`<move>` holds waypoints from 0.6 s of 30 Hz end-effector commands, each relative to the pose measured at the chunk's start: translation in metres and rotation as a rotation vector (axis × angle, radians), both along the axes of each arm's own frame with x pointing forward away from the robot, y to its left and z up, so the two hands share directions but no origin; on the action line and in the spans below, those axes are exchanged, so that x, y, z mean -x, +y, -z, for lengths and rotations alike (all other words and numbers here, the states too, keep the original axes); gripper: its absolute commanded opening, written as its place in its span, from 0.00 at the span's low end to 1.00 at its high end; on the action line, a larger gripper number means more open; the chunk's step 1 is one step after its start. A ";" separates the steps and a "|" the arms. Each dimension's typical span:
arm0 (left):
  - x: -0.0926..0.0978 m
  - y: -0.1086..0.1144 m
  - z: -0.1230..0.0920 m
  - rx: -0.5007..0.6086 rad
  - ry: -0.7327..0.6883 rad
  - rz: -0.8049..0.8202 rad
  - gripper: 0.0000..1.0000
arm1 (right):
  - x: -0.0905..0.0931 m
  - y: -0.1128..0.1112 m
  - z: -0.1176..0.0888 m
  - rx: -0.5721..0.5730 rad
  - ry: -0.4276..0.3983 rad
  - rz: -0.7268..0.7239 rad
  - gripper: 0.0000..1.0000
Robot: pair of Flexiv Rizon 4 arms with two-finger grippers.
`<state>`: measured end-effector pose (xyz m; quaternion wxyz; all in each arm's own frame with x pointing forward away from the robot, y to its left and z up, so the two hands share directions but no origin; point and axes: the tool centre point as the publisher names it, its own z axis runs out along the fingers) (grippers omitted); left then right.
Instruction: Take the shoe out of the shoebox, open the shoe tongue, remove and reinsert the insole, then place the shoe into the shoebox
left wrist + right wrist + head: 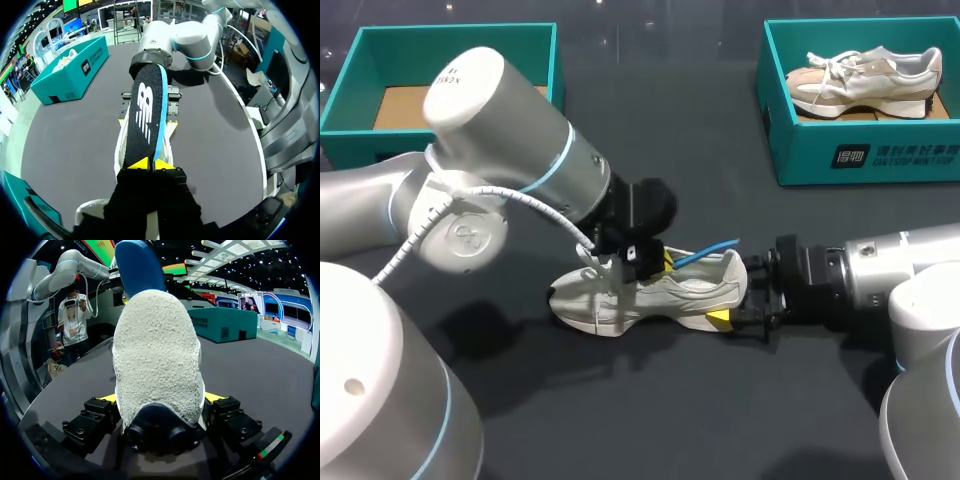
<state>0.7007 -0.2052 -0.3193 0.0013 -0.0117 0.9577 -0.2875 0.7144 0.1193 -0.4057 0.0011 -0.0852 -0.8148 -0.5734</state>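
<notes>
Head view: cream mesh sneaker (pixel 660 292) on dark table (pixel 720 420); right gripper (pixel 160 400) clamps its pebbled heel, left gripper (pixel 150 164) pinches the long, flat, blue-edged black insole (pixel 147 105).

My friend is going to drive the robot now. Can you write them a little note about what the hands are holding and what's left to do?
Left gripper: shut on the near end of the insole.
Right gripper: shut on the heel of the shoe.
The shoe lies out on the table, with the insole raised above its opening.
The empty shoebox is far left; the other shoebox holds a second shoe.
Done: shoe taken out.
Unclear: whether the insole is coming out or going back in.
Left: seat the insole, then box the shoe.
</notes>
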 end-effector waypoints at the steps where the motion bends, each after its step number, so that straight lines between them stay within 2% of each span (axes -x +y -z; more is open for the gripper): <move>1: -0.006 -0.019 0.006 -0.032 -0.020 -0.021 0.00 | 0.001 0.000 -0.001 0.002 0.000 0.001 0.00; 8: -0.016 -0.026 0.002 -0.031 -0.030 -0.046 0.00 | 0.001 0.000 -0.001 0.002 0.000 0.001 0.00; 9: -0.016 -0.025 0.000 -0.026 -0.036 -0.047 0.03 | 0.001 0.000 -0.001 0.002 0.000 0.001 0.00; 11: -0.014 -0.024 -0.004 -0.019 -0.058 -0.045 0.21 | 0.001 0.000 -0.001 0.002 0.000 0.001 0.00; 13: -0.011 -0.023 -0.006 -0.016 -0.087 -0.049 0.32 | 0.001 0.000 -0.001 0.002 0.000 0.001 0.00; 16: -0.005 -0.022 -0.007 -0.011 -0.129 -0.059 0.45 | 0.001 0.000 -0.001 0.002 0.000 0.001 0.00; 18: -0.001 -0.022 -0.008 -0.002 -0.164 -0.068 0.48 | 0.001 0.000 -0.001 0.002 0.000 0.001 0.00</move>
